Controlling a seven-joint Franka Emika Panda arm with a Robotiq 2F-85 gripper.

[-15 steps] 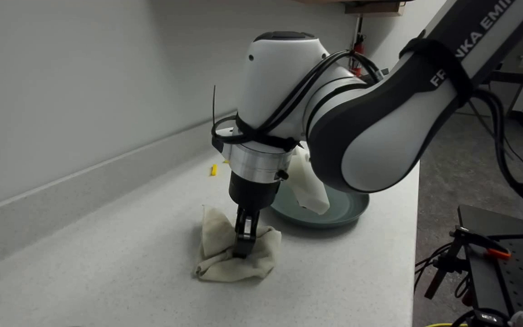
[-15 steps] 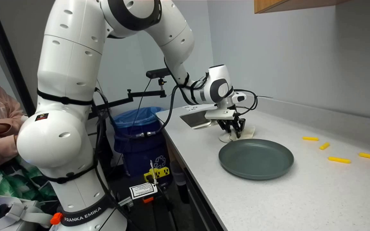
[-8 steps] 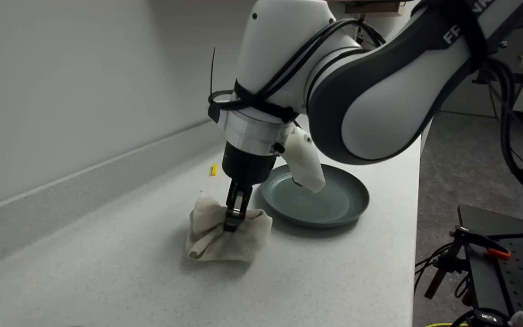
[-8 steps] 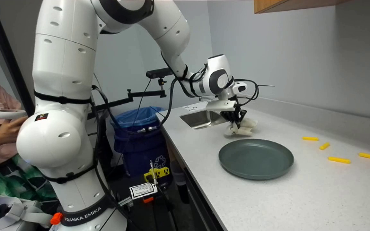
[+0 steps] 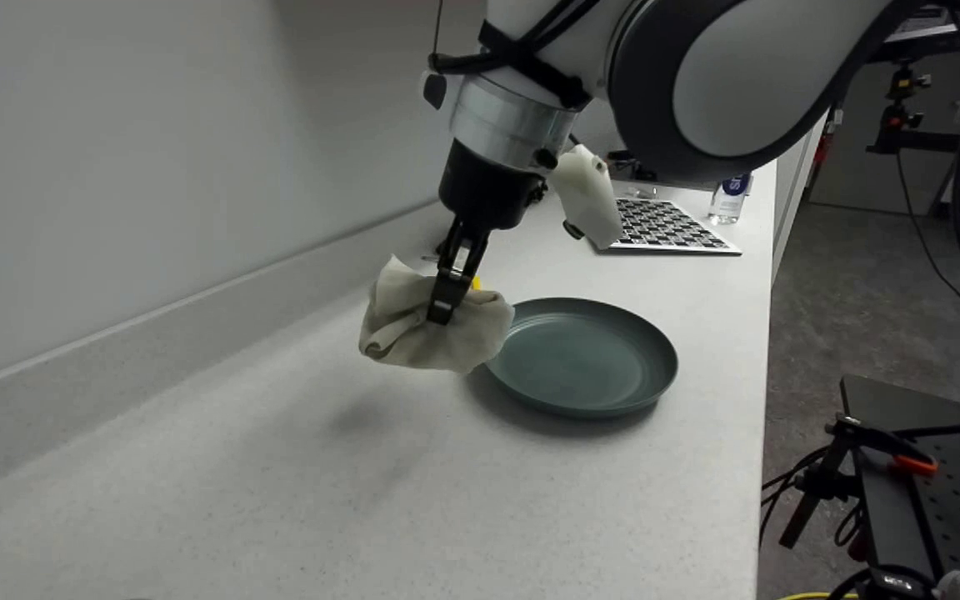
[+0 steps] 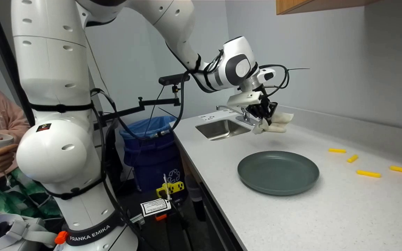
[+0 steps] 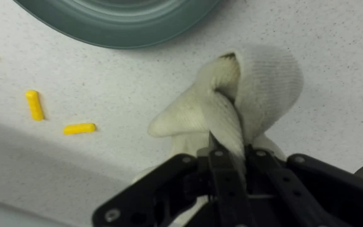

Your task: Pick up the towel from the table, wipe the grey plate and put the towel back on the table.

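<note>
The towel is a crumpled cream cloth, seen in both exterior views (image 5: 476, 337) (image 6: 281, 122) and the wrist view (image 7: 269, 91). My gripper (image 5: 442, 310) is shut on a bunched fold of it; it also shows in the wrist view (image 7: 239, 153). The towel hangs in the air above the white table (image 5: 413, 500), with its shadow below. The grey-green plate (image 5: 584, 358) lies flat on the table beside the towel, also seen in an exterior view (image 6: 277, 174). The wrist view shows only the plate's near rim (image 7: 121, 34). The fingertips are partly hidden by cloth.
Several yellow sticks (image 6: 368, 173) lie near the wall side. A sink (image 6: 222, 129) with a faucet (image 6: 245, 118) is set in the counter behind the gripper. A black-and-white patterned board (image 5: 667, 225) and a bottle (image 5: 728, 200) stand beyond the plate. A wall (image 5: 155, 167) runs along the counter.
My gripper has risen with the towel, lifting it off the table, and has moved somewhat toward the wall and the plate. The plate has not moved.
</note>
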